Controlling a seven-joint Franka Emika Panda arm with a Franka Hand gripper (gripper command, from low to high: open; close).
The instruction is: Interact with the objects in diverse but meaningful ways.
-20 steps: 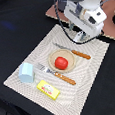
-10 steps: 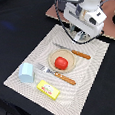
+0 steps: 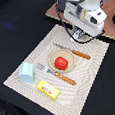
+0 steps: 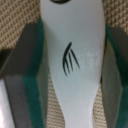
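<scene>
The gripper (image 4: 70, 60) is clamped on a white piece (image 4: 72, 55), pads pressing both its sides. In the exterior view the arm sits at the frame's upper centre. On the mat below: tomato (image 3: 61, 63) on the plate (image 3: 52, 57), cup (image 3: 27, 72) lower left, packet (image 3: 48, 90) beside it.

White piece (image 4: 74, 60) cut off at both ends in wrist view, fingers (image 4: 30, 65) blurred, gripper visible below arm in exterior view

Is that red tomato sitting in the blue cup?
No, the tomato sits on the round plate, while the blue cup stands apart on the mat.
</scene>
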